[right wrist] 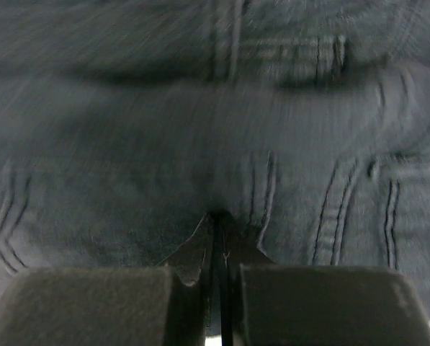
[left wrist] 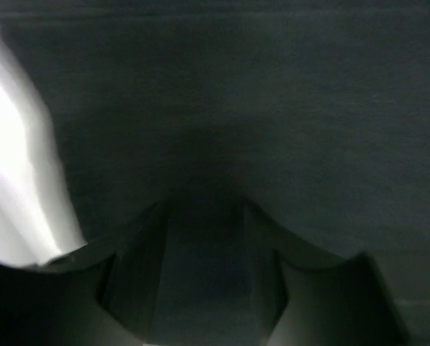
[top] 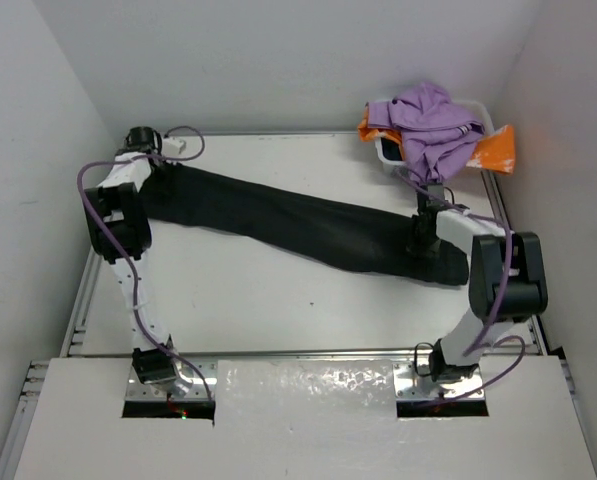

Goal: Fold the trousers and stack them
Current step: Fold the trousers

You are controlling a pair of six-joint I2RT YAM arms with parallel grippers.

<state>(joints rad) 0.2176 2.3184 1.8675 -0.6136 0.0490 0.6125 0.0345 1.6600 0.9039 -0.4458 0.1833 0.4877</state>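
The trousers [top: 278, 215] are lying stretched from the far-left corner of the surface [top: 278, 300] toward its right edge, the right gripper [right wrist: 218, 225] clamping them tight, the left gripper [left wrist: 204, 213] pressing into cloth, closure indeterminable.

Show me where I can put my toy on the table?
Two bare patches: the wide strip of table between the trousers and the near edge, and the far strip between the trousers and the back wall. The far right corner is crowded with the purple garment and orange cloth.
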